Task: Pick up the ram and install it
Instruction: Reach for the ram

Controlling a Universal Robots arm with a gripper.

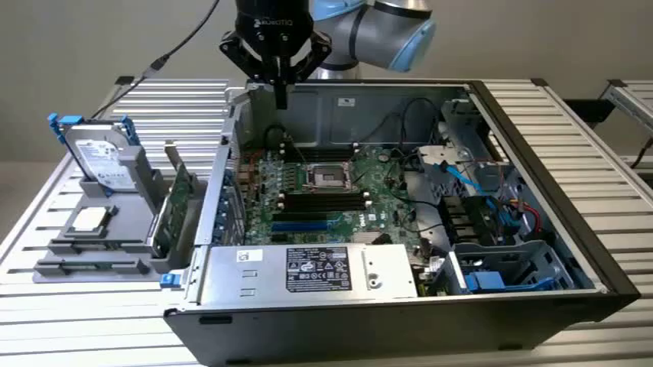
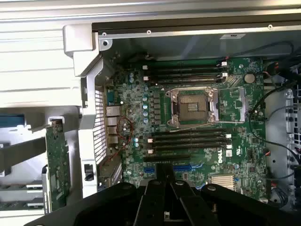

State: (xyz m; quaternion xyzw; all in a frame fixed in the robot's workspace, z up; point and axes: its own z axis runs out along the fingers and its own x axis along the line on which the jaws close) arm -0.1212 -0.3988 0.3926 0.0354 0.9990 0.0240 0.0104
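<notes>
Ram looks light, stiff yet fragile, so pinch its long edges; your tool is closed, empty.

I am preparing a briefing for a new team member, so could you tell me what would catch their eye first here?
The open computer case dominates, its green motherboard laid bare around an empty processor socket. The black gripper hangs shut and empty above the case's far corner. On the exterior view's left, a grey holder carries a hard drive with blue brackets and the ram.
</notes>
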